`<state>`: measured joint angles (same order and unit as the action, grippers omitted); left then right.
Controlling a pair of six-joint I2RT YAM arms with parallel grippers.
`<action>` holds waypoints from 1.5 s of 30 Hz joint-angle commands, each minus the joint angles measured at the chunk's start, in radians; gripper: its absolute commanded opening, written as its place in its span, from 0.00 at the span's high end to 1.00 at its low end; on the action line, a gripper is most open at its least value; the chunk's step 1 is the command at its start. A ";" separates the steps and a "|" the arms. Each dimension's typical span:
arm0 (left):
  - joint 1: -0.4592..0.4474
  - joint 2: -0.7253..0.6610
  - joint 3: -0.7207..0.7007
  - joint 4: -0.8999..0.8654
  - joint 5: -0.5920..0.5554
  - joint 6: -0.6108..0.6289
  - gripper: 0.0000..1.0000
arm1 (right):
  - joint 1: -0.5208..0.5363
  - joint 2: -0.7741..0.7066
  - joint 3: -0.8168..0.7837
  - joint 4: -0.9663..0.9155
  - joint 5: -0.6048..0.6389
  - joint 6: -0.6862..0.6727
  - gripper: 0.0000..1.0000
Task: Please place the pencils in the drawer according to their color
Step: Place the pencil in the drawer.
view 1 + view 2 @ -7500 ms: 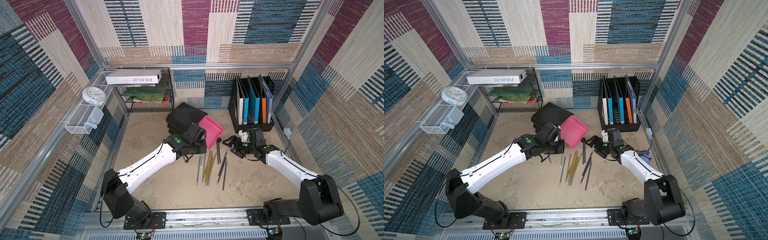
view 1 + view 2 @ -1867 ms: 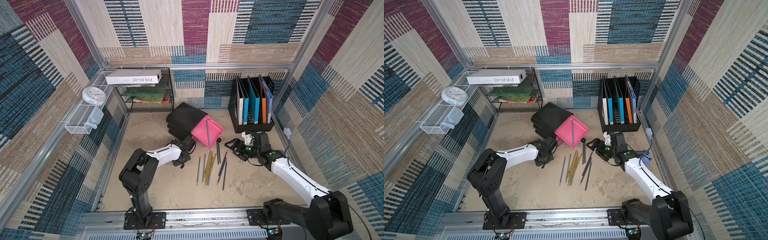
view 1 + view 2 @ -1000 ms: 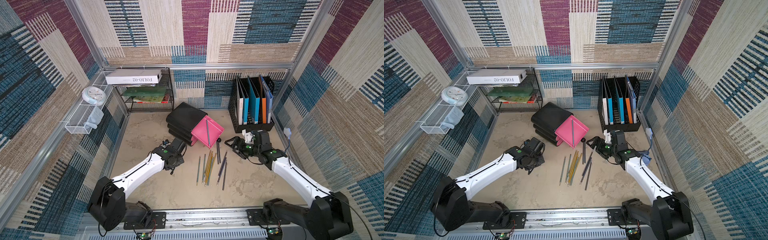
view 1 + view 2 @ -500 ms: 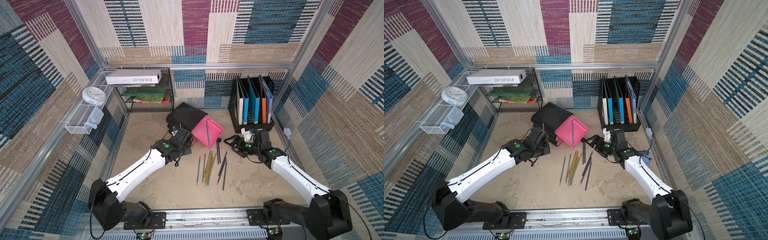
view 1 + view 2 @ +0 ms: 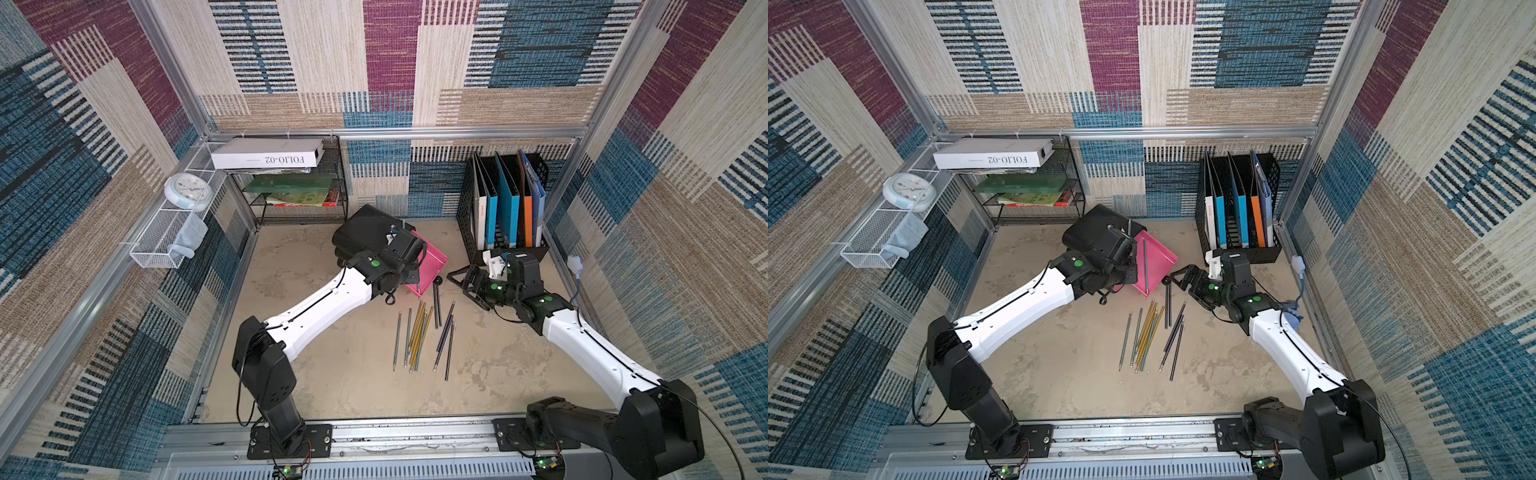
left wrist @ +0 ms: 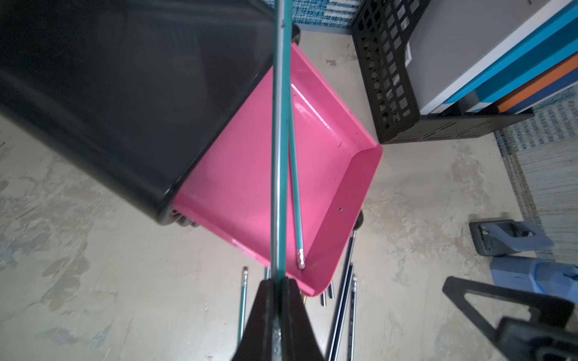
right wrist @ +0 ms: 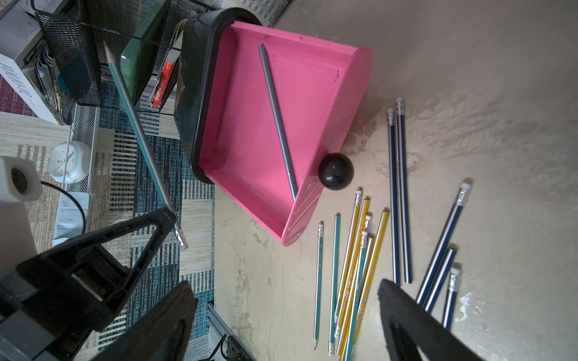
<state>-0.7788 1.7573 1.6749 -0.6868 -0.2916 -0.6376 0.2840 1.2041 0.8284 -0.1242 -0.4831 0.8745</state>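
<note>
Pencils (image 5: 420,328) in teal, yellow and navy lie loose on the table (image 5: 332,374), in front of the drawer. Just past them, near the knob (image 7: 335,171), the right gripper (image 7: 284,286) hangs with its jaws wide and empty. The left gripper (image 6: 277,283) hangs over the pink drawer (image 6: 231,200) with its jaws narrow, clamped on a teal pencil (image 6: 279,140) near the eraser end. The long part of the shaft projects past the fingers toward the cabinet (image 6: 125,93). A laid pencil (image 6: 295,187), also teal, rests slantwise on the drawer floor with its eraser near the front wall.

Step in hand, as judged: deposit the teal pencil in the pink drawer, which appears to take teal.

1. Lower the wrist until the shaft is close over the drawer floor. A drop from height would likely make it bounce or roll out.
2. Level the shaft and turn it roughly parallel to the laid pencil. Confirm that the point clears the cabinet lip and that both ends sit inside the walls.
3. Part the jaws only enough to free the thin shaft, then lift straight up.
4. Keep the right gripper off the knob, since a nudge could shift the drawer during release.
</note>
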 commanded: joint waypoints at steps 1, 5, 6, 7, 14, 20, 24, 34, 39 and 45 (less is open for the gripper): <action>-0.006 0.064 0.065 -0.003 -0.011 0.029 1.00 | 0.000 0.006 0.013 0.027 -0.002 -0.013 0.04; -0.010 0.154 0.149 -0.019 -0.018 0.037 1.00 | 0.001 0.014 0.020 0.039 -0.002 -0.003 0.00; -0.012 0.174 0.166 -0.020 -0.024 0.039 1.00 | 0.000 0.015 0.022 0.040 -0.003 -0.006 0.01; -0.013 0.187 0.177 -0.022 -0.026 0.038 1.00 | 0.000 0.018 0.026 0.040 -0.002 -0.009 0.01; -0.016 0.262 0.217 -0.022 -0.051 0.037 1.00 | -0.002 0.034 0.042 0.027 0.006 -0.029 0.01; -0.020 0.284 0.199 -0.021 -0.069 0.014 1.00 | -0.003 0.040 0.043 0.027 0.008 -0.041 0.01; -0.026 0.287 0.173 -0.019 -0.070 -0.008 1.00 | -0.004 0.040 0.045 0.029 0.013 -0.045 0.01; -0.034 0.286 0.138 -0.017 -0.057 -0.028 1.00 | -0.006 0.038 0.045 0.028 0.023 -0.043 0.01; -0.041 0.287 0.135 -0.017 -0.046 -0.028 0.85 | -0.008 0.040 0.047 0.028 0.025 -0.042 0.01; -0.046 0.275 0.119 -0.010 -0.039 -0.030 0.69 | -0.010 0.037 0.049 0.030 0.025 -0.039 0.01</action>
<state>-0.8227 2.0422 1.7988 -0.6945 -0.3370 -0.6693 0.2745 1.2434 0.8692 -0.1059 -0.4644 0.8417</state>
